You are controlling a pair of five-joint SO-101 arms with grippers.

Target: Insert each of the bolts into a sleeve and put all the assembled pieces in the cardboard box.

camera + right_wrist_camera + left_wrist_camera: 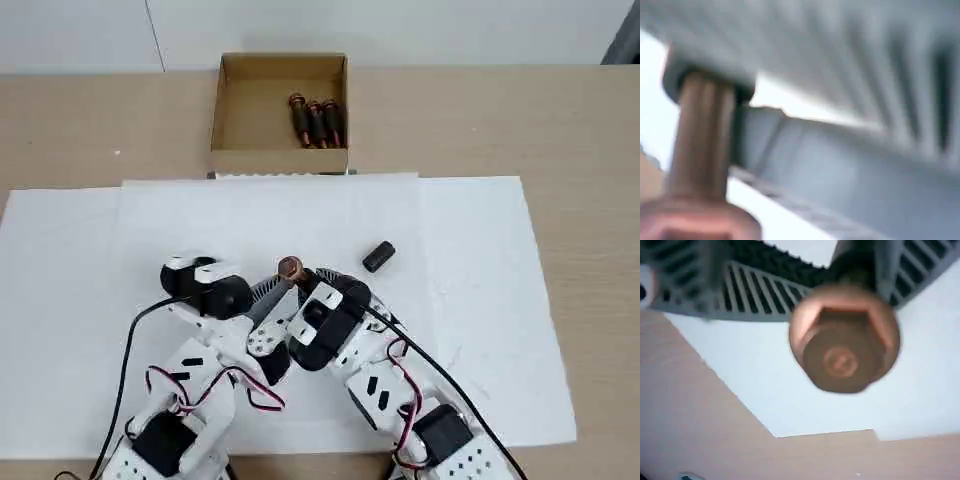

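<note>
The copper-coloured metal bolt (290, 266) stands head up over the middle of the white paper (470, 300), partly inside a black plastic sleeve (855, 262). The left gripper (280, 284) looks pinched shut on that sleeve. Next, I think, the bolt needs pushing fully in. The right gripper (304, 284) crowds close, but I can't tell if it holds anything. The sleeve's lower end is hidden.

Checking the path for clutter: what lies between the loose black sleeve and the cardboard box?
Only bare white paper separates sleeve and box, per the high view.
</note>
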